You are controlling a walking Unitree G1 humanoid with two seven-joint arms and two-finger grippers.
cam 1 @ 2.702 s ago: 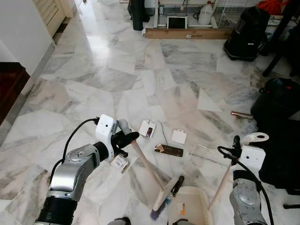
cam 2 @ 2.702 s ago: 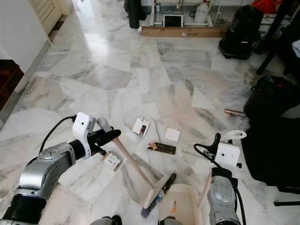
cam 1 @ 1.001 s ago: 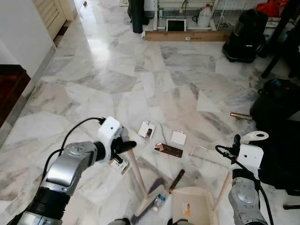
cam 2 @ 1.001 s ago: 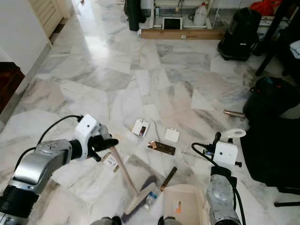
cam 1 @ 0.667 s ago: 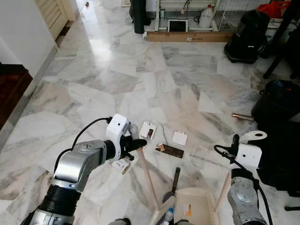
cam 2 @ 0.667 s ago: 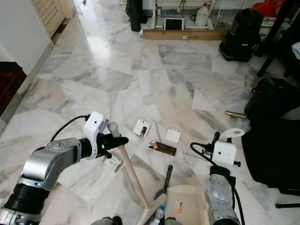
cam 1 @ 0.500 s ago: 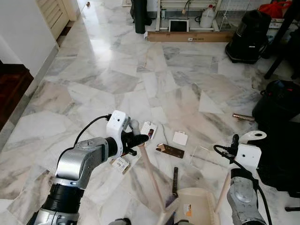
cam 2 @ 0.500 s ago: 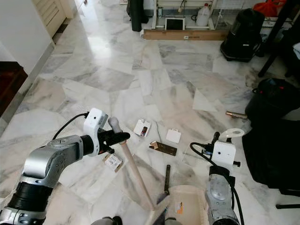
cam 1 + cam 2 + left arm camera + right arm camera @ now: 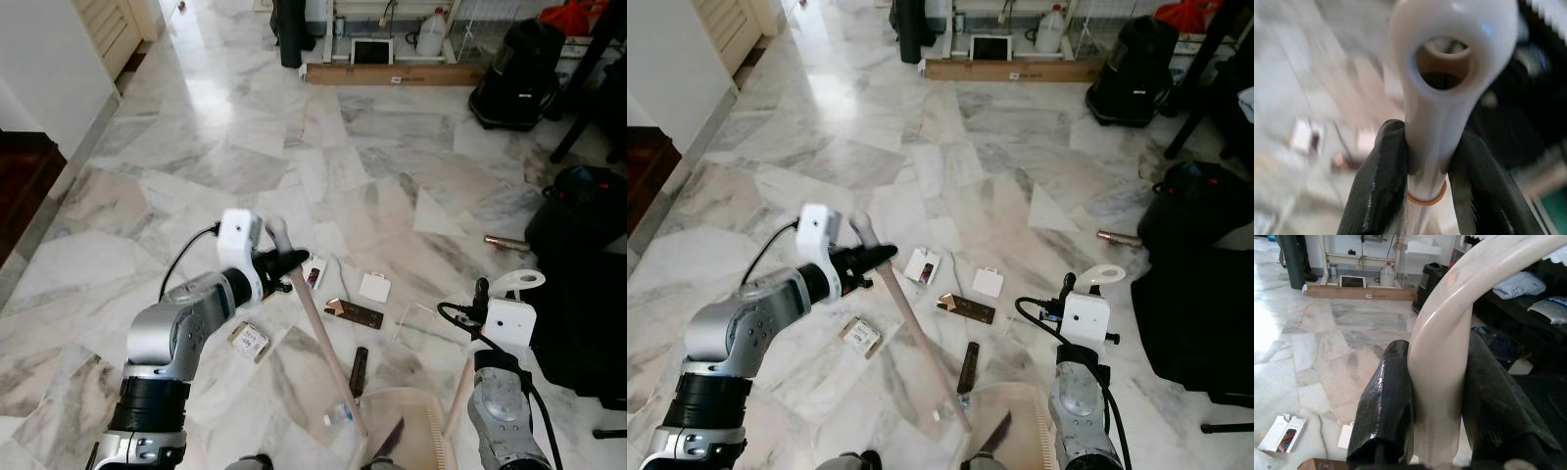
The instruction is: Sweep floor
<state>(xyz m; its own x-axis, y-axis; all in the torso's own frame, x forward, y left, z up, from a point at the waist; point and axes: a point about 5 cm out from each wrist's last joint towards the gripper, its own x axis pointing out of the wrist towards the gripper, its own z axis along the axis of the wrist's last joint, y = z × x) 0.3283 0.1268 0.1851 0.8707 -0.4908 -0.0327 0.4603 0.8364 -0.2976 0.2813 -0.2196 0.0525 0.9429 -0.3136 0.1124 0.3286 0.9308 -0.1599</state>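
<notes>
Since a few seconds back: broom swung from lying over at the left of the dustpan to head tucked right into the pan mouth, stick now raked steeper, left hand lifted higher and further forward. Small clear bottle dragged along to the pan lip too.

Nearest to the left hand: grey loop-ended grip of the broom, both black fingers clamped tight around its neck just below the hanging hole. Light, stiff wooden stick by the look of it, so no flex to worry about, but that plastic cap looks smooth and probably slippery, with a fair chance of twisting in a two-finger pinch so far from the bristles. Lower down on the bare wood would likely give better control.

Right hand closed around the cream dustpan handle, fingers either side of the curved upright. Hollow plastic, light, easy to tip if nudged.

Just past the pan: a dark flat strip. Below the left hand: a small card packet. Further out beyond the broom stick: brown wrapper, white square card, opened little box, all loose on the marble floor and not yet gathered. Light flat stuff, likely to skid instead of rolling.
</notes>
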